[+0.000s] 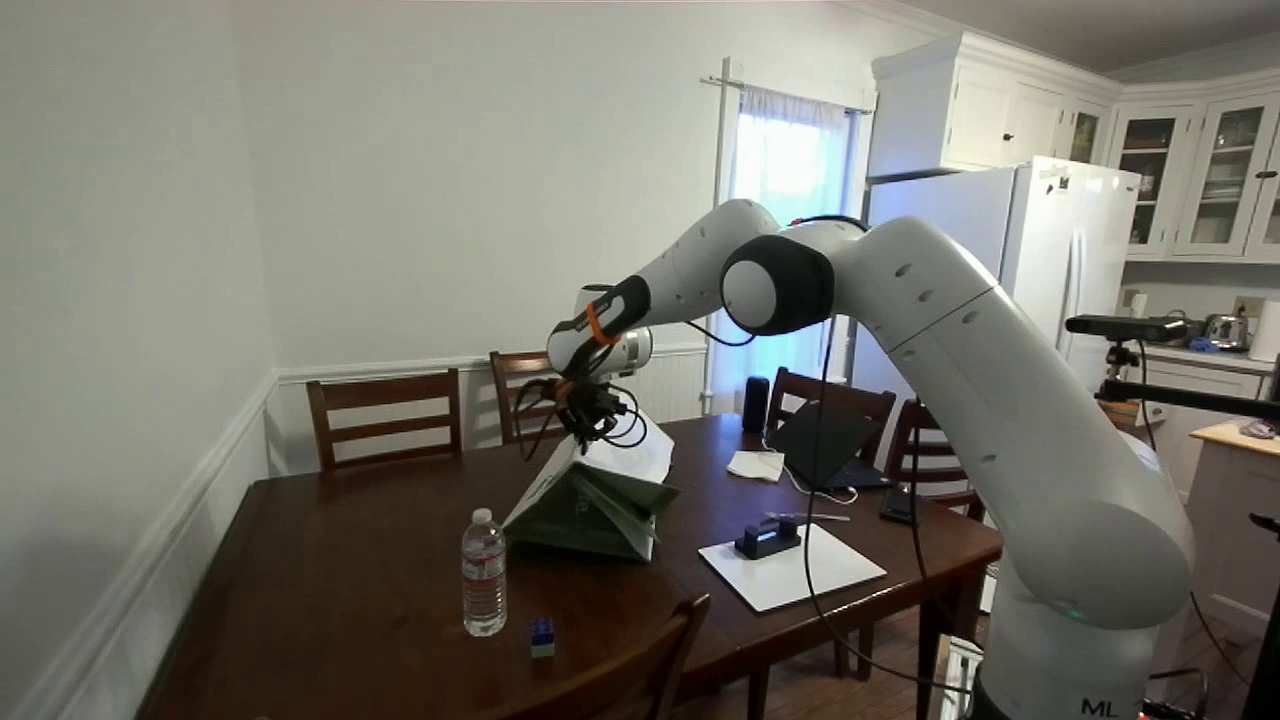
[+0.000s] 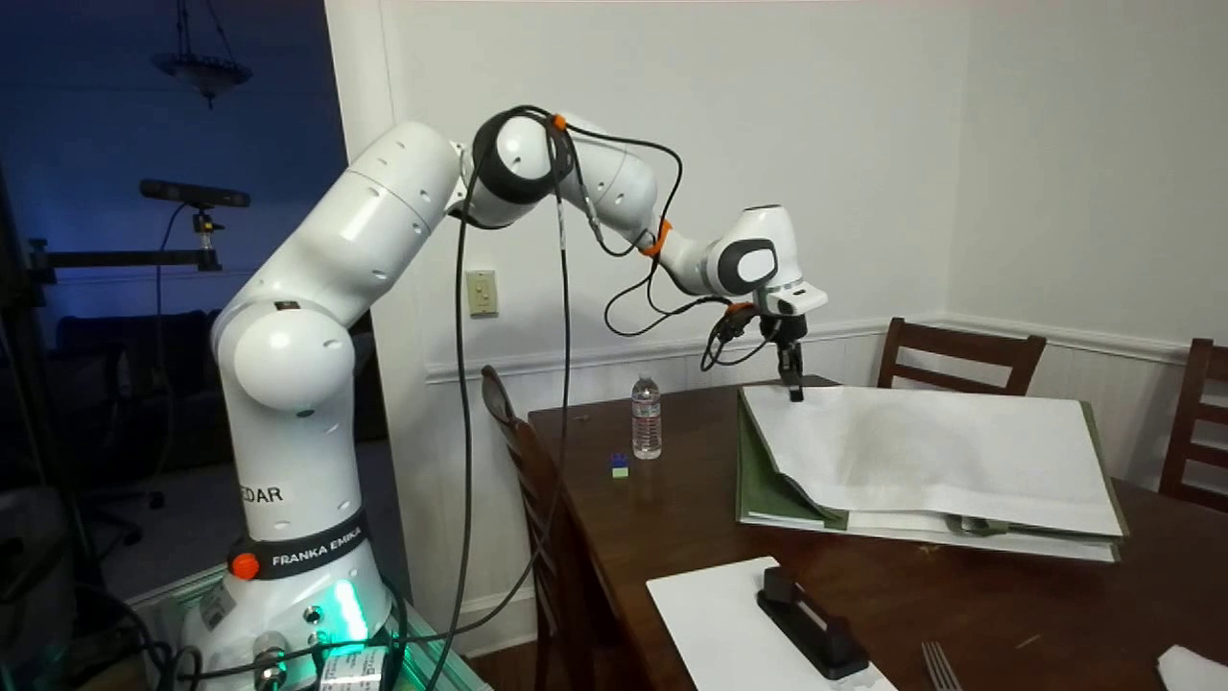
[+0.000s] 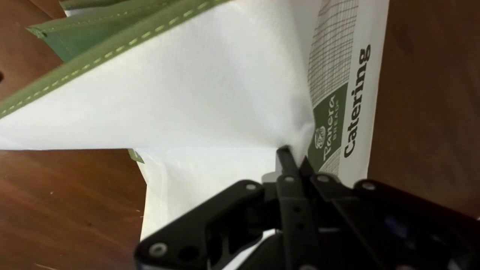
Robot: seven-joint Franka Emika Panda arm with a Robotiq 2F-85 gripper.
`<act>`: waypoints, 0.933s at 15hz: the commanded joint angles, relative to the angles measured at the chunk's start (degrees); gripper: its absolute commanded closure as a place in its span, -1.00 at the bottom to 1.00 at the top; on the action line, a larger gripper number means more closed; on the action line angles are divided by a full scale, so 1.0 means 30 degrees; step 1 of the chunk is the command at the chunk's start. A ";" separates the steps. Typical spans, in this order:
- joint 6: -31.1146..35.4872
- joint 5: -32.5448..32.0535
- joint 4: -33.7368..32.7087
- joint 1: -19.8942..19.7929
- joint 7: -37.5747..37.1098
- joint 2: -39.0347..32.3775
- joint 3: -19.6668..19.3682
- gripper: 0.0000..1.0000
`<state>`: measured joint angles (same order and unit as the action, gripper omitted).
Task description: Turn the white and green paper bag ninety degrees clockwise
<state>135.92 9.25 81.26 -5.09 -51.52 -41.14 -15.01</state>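
Note:
The white and green paper bag (image 1: 590, 515) lies on the dark table, with its green end side toward the camera in an exterior view. Its broad white face (image 2: 940, 451) shows in an exterior view, sloping and edged in green. In the wrist view the bag (image 3: 210, 93) fills the middle, with printed lettering along its right side. My gripper points down at the bag's upper ridge in both exterior views (image 1: 586, 440) (image 2: 795, 393). In the wrist view my gripper (image 3: 295, 159) has its fingers close together, with a pinched fold of the white face between them.
A clear water bottle (image 1: 485, 580) and a small blue block (image 1: 542, 637) stand near the bag's green end. A black stapler-like object (image 2: 814, 629) lies on a white sheet (image 2: 710, 614). A fork (image 2: 940, 667), a laptop (image 1: 825, 440) and chairs (image 1: 385, 415) are around the table.

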 commanded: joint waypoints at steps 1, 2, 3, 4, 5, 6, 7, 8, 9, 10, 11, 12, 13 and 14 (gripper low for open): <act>-0.0249 -0.0074 -0.0359 -0.0319 -0.0472 0.0014 0.0387 0.95; -0.0406 0.0022 -0.0561 -0.0380 -0.0663 0.0014 0.0435 0.95; -0.0486 0.0061 -0.0668 -0.0433 -0.0771 0.0009 0.0466 0.95; -0.0518 0.0082 -0.0708 -0.0474 -0.0819 0.0003 0.0493 0.95; -0.0518 0.0097 -0.0710 -0.0492 -0.0836 -0.0003 0.0504 0.95; -0.0518 0.0107 -0.0709 -0.0497 -0.0848 -0.0013 0.0510 0.95; -0.0518 0.0110 -0.0709 -0.0497 -0.0858 -0.0018 0.0515 0.98; -0.0201 0.0233 -0.1109 -0.0439 -0.1332 -0.0397 0.0524 0.99; -0.0049 0.0571 -0.1819 -0.0345 -0.2345 -0.0944 0.0527 0.99; 0.0335 0.0787 -0.2372 -0.0270 -0.3291 -0.1389 0.0535 0.99; 0.0057 0.0602 -0.3209 0.0015 -0.4907 -0.1951 0.0242 0.99; -0.0266 0.0389 -0.4403 0.0146 -0.6170 -0.2683 0.0100 0.99; -0.0650 0.0344 -0.5565 0.0170 -0.7400 -0.3388 0.0094 0.99; -0.0706 0.0259 -0.6491 0.0232 -0.8629 -0.3942 0.0073 0.99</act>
<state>136.04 10.19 73.14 -4.83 -67.17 -45.90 -13.95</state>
